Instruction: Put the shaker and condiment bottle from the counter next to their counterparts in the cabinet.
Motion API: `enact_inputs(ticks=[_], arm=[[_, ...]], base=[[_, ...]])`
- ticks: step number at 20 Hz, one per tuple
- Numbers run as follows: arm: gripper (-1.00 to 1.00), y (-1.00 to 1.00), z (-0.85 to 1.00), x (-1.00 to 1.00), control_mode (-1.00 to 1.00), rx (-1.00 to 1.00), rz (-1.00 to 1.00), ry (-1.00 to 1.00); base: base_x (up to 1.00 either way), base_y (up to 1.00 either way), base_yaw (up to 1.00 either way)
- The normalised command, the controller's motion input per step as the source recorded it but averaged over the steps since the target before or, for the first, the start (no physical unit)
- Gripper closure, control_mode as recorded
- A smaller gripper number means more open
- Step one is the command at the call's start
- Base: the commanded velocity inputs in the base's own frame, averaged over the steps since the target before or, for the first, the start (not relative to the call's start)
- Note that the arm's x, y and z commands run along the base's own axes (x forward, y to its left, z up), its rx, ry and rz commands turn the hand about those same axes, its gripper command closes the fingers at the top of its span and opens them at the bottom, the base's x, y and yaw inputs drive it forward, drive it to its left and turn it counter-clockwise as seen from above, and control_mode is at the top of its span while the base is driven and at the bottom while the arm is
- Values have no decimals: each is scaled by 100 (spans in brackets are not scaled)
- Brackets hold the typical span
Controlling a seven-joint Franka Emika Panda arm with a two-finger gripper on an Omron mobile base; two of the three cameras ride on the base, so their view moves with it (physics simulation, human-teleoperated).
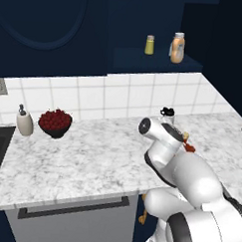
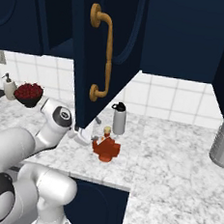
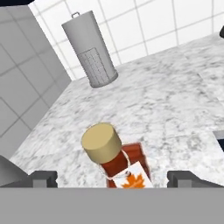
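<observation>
The squat red condiment bottle point(image 2: 106, 148) with a tan stopper point(image 3: 101, 142) stands on the marbled counter point(image 1: 91, 156). My gripper point(image 3: 113, 178) is open and low at the bottle, with one dark fingertip point(image 3: 43, 178) on each side of its body and not touching it. In the right base view the gripper point(image 2: 96, 139) reaches the bottle from the left. A sliver of the bottle point(image 1: 188, 146) shows behind my arm in the left base view. The small yellow shaker point(image 1: 149, 44) stands on the cabinet shelf point(image 1: 145, 59), just left of the pale orange bottle point(image 1: 177, 47).
A grey flask with a black top point(image 2: 119, 118) stands just behind the red bottle. The open navy cabinet door point(image 2: 107, 55) with a gold handle hangs above my hand. A grey cylinder point(image 2: 223, 146) stands far right. A cherry bowl point(image 1: 55, 122) and soap dispenser point(image 1: 25, 121) sit far left.
</observation>
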Motion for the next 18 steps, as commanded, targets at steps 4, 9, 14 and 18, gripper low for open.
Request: enact_inputs(ticks=[4, 9, 14, 18], arm=[[-100, 0, -3, 6, -100, 0, -1, 0], [-100, 0, -6, 26, -100, 0, 0, 0], [-100, -3, -3, 24, -100, 0, 0, 0], [-100, -7, -5, 0, -100, 0, 0, 0]], base=[[0, 0, 0], [0, 0, 0], [0, 0, 0], [0, 0, 0]])
